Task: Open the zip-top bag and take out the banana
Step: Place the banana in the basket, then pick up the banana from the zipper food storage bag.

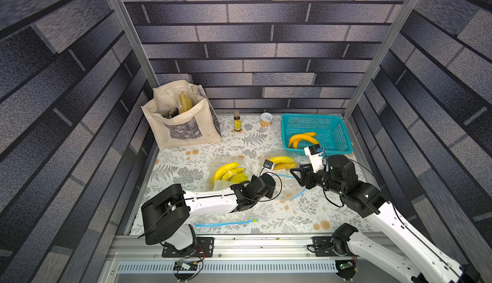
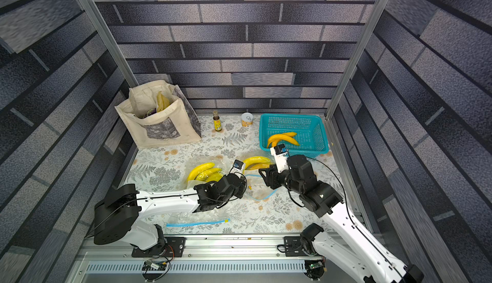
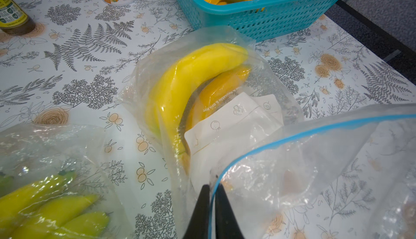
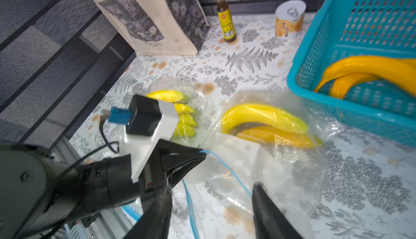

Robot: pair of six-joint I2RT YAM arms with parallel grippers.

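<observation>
Top views: zip-top bag [image 1: 287, 190] lies mid-bench [image 1: 292, 220] between the two wrists; banana [image 1: 281, 159] sits in its far end, an orange banana [image 1: 287, 166] touching it. The left forearm hides one edge of a bagged bunch [image 1: 229, 173]; a flat spare bag [image 1: 226, 223] lies near the front edge. The teal basket [image 1: 314, 116] behind holds orange fruit [image 1: 300, 138]. Bottle [image 1: 237, 121], can [image 1: 266, 120] and tote [image 1: 186, 127] stand along the back.

Left wrist: left jaws pressed together on the bag's blue zip edge [image 3: 326, 129].

Right wrist: right jaws spread above the gaping mouth, holding nothing; left wrist camera [image 4: 146, 118] blocks part of the bunch
</observation>
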